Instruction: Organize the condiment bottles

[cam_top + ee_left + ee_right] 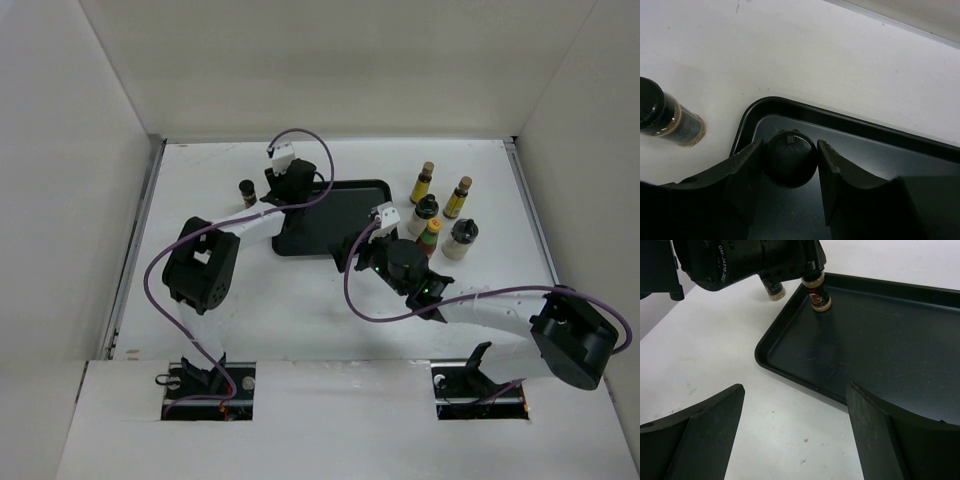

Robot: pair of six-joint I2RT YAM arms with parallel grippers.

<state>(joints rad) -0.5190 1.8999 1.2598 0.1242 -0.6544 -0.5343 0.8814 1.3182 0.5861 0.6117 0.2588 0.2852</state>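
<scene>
Right gripper (795,387) hangs over the near edge of the tray (880,340), close to the tray's near-left corner. Its jaws are spread wide with nothing between them; one finger is over the white table (300,310) and the other over the tray floor.

At the tray's far-left corner, the left gripper (790,145) is clamped on the black cap of a short dark jar (816,292). This jar stands upright just inside the rim, with its base at the tray floor. Whether it rests there or hangs a hair above cannot be told.

Just outside that same corner, to the tray's left, a second short dark jar (247,192) stands upright on the table, apart from the rim.

Off the tray's right side, five bottles stand grouped on the table. A green-red bottle with a yellow cap (430,237) and a whitish black-capped bottle (424,213) are closest to the tray's right edge. Another whitish black-capped bottle (462,238) stands further right. Two slim brown bottles with yellow caps (423,182) (459,197) are the farthest back.
</scene>
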